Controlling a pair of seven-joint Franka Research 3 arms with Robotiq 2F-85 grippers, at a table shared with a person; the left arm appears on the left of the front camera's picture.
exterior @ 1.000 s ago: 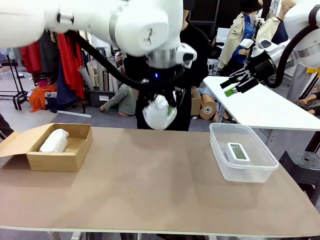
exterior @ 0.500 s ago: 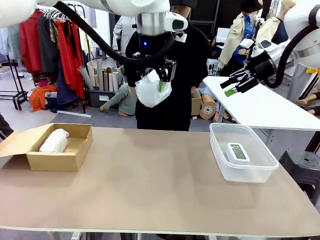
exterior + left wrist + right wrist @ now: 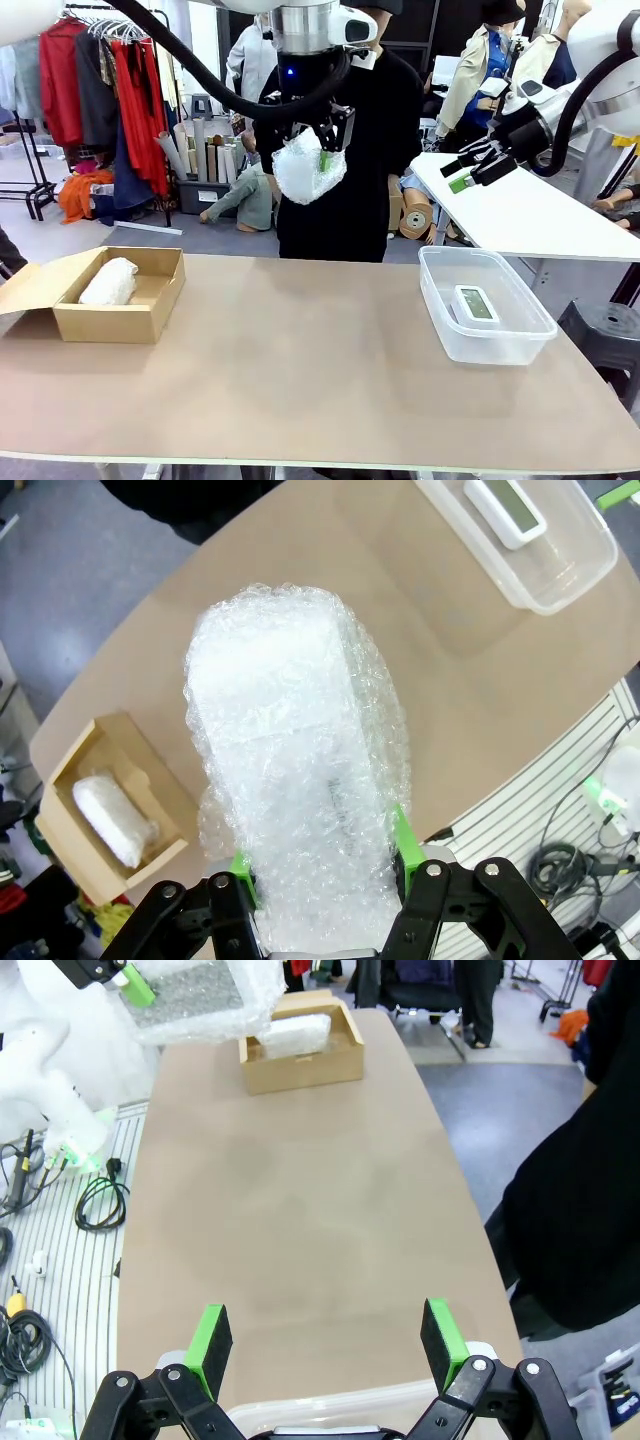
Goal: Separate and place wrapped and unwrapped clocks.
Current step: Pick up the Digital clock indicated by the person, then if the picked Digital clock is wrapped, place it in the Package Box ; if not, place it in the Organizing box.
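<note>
My left gripper [image 3: 312,152] hangs high over the table's near middle, shut on a wrapped clock [image 3: 309,165], a bubble-wrap bundle [image 3: 295,800] that stands up between the green pads [image 3: 404,842]. A second wrapped clock [image 3: 109,281] lies in the open cardboard box [image 3: 150,315] at the left; it also appears as the white bundle [image 3: 115,819] in the left wrist view. The unwrapped clock [image 3: 476,302], white with a grey-green screen, rests in the clear plastic tub [image 3: 438,315] at the right. My right gripper [image 3: 470,168] hovers high at the far right, open and holding nothing, its pads [image 3: 209,1343] wide apart.
A person in black stands behind the table's far edge, right behind the held bundle. A white side table [image 3: 530,215] lies beyond the tub. The brown tabletop [image 3: 300,360] between box and tub is bare. Clothes racks stand at the back left.
My left arm has lifted the wrapped clock a little higher above the table. The right arm has stayed still.
</note>
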